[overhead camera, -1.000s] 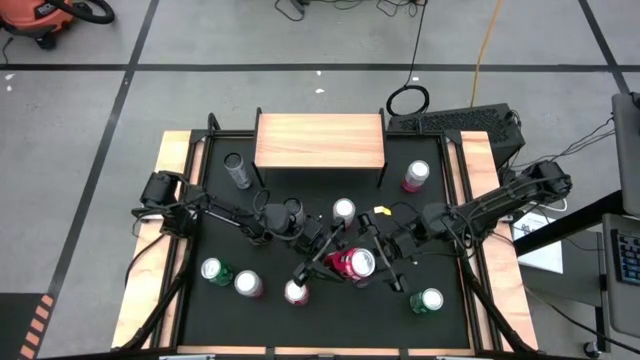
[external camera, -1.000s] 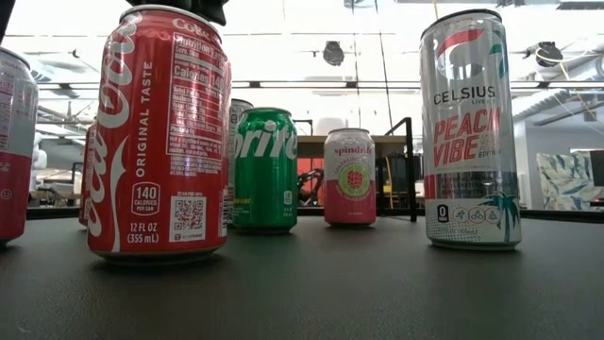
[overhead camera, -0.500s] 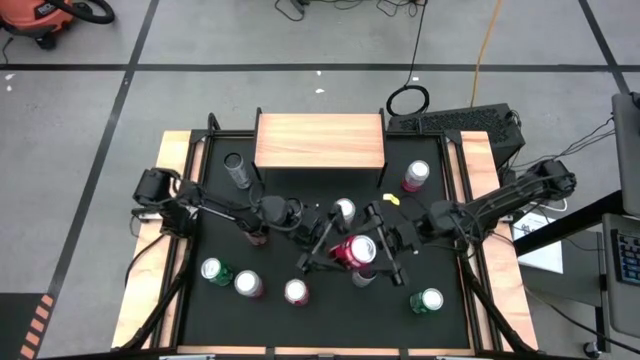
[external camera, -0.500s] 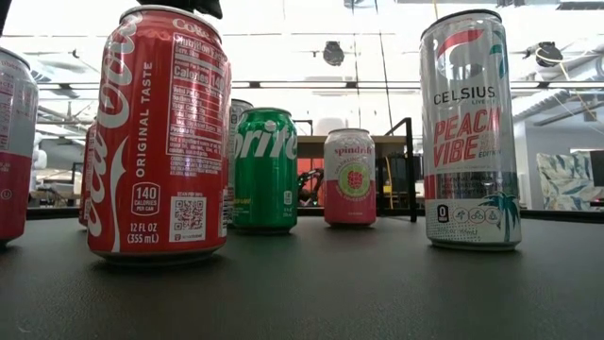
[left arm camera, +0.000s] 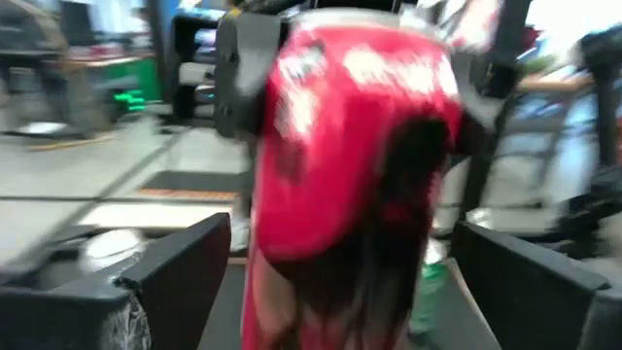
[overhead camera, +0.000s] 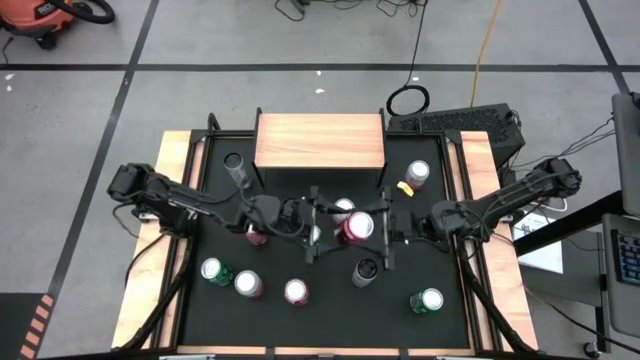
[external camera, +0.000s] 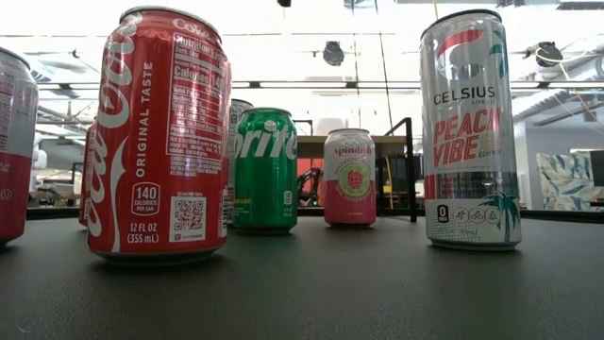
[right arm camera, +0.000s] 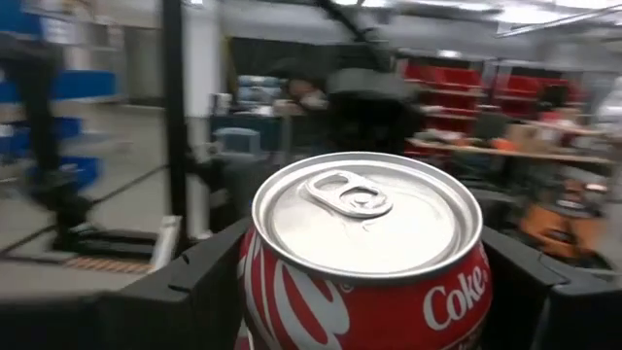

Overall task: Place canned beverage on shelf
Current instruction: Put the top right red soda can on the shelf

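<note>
The left pincer (overhead camera: 312,226) sits at the middle of the table (overhead camera: 170,290), its fingers (left arm camera: 170,277) spread wide on either side of the red can (overhead camera: 357,227) without gripping it. In the left wrist view the can fills the space ahead, red with white lettering, blurred.

The red can is a Coca-Cola can: a glossy red body with white script and a plain silver top with a pull tab, seen clearly in the right wrist view (right arm camera: 367,255). It is held in the air over the black mat (overhead camera: 330,310), roughly at the table's centre, just right of the left pincer and near the front edge of the shelf (overhead camera: 320,140). A silver-topped can (overhead camera: 343,209) stands just beside it on the far side.

The right pincer (overhead camera: 384,232) reaches in from the right and is pinching the red can between its 2 dark fingers (right arm camera: 190,287), one on each side of the body.

The shelf stands at the far middle of the table, a light wooden rectangular top on thin black legs, with no can on it.

Other cans stand around the mat: a second Coca-Cola can (external camera: 159,137), a green Sprite can (external camera: 265,170), a pink Spindrift can (external camera: 350,177) and a tall Celsius can (external camera: 469,127).
</note>
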Motion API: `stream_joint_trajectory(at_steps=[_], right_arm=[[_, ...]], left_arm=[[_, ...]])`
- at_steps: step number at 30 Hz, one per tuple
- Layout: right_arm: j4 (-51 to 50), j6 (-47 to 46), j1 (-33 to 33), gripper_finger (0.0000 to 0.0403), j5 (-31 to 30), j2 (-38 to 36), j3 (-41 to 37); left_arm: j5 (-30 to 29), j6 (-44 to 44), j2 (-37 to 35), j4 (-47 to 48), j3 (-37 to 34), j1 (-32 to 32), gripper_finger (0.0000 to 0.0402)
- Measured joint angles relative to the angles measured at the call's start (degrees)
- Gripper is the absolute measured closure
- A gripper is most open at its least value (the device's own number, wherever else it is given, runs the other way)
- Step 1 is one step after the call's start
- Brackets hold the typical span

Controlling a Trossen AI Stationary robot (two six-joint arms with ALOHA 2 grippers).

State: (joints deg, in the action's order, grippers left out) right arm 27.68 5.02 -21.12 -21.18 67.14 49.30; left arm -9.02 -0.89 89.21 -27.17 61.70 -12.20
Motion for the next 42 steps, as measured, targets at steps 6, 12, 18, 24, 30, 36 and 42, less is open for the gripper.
stream_joint_trajectory(at_steps=[6, 12, 18, 24, 30, 36, 42], right_arm=[[-0.2, -0.9, 0.2, 0.0126, -11.6, -0.1, 0.0], [0.3, -1.8, 1.2, 0.0126, -13.6, 0.5, 0.0], [1.8, -3.5, 3.1, 0.0126, -13.5, 2.3, 0.0], [4.2, -4.4, 3.9, 0.0126, -13.3, 3.6, 0.0], [5.4, -4.5, 4.8, 0.0126, -13.3, 4.0, 0.1], [5.4, -5.4, 5.0, 0.0126, -13.3, 4.0, 0.1], [5.4, -5.7, 5.1, 0.0126, -13.3, 4.0, 0.1]], left_arm=[[-16.0, 4.6, 0.0, 4.5, -0.1, -2.5, 0.0009], [-19.5, 4.4, -0.1, 4.3, -0.1, -2.7, 0.0009], [-15.8, 4.3, 0.4, 4.4, -0.1, -1.1, 0.0009], [-13.9, 4.2, 0.4, 6.1, -0.1, 0.7, 0.0009], [-10.1, 3.0, 0.5, 7.7, -0.1, 3.1, 0.0009], [-8.6, 1.2, 0.7, 8.7, -0.1, 5.3, 0.0009], [-7.1, 1.2, 0.7, 8.4, -0.1, 5.5, 0.0009]])
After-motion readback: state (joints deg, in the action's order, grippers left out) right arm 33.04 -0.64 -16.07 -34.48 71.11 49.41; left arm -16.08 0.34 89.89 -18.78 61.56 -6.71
